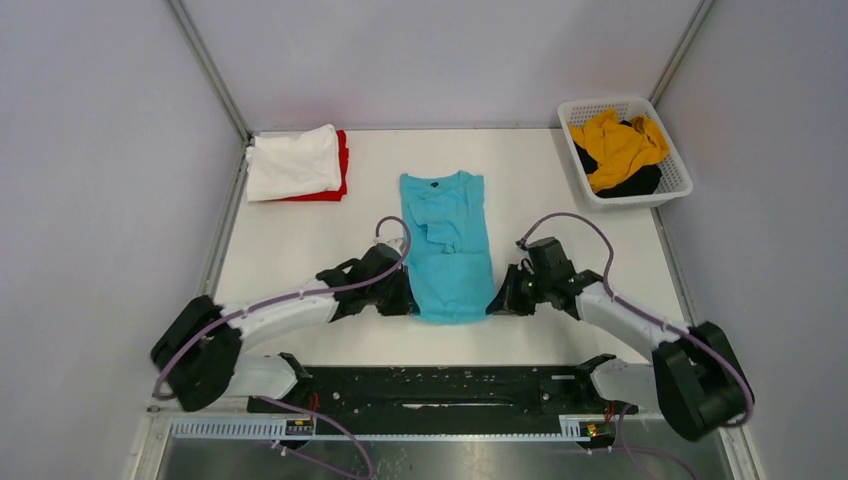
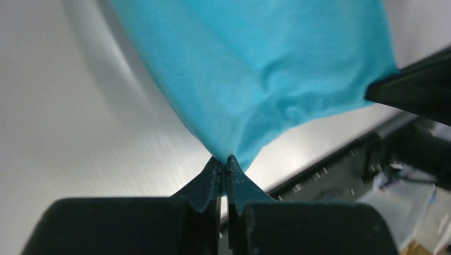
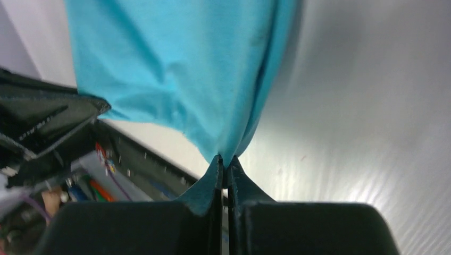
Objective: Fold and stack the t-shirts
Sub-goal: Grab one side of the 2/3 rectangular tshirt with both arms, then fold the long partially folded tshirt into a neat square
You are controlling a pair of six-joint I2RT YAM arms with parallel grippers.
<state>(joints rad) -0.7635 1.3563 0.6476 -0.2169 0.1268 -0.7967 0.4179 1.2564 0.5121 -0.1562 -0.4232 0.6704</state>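
Note:
A turquoise t-shirt (image 1: pixel 448 245) lies lengthwise in the middle of the table, sleeves folded in, collar at the far end. My left gripper (image 1: pixel 408 303) is shut on its near left hem corner; the left wrist view shows the turquoise t-shirt (image 2: pixel 255 69) pinched at the tips of that left gripper (image 2: pixel 225 159). At the near right corner my right gripper (image 1: pixel 493 304) is shut too, and the turquoise t-shirt (image 3: pixel 181 69) runs up from the right gripper (image 3: pixel 225 159). A folded white t-shirt (image 1: pixel 293 162) lies on a red t-shirt (image 1: pixel 342 165) at the far left.
A white lattice basket (image 1: pixel 676 160) at the far right corner holds a mustard-yellow t-shirt (image 1: pixel 618 145) and a black t-shirt (image 1: pixel 630 184). The black base rail (image 1: pixel 440 390) runs along the near edge. Grey walls close in both sides.

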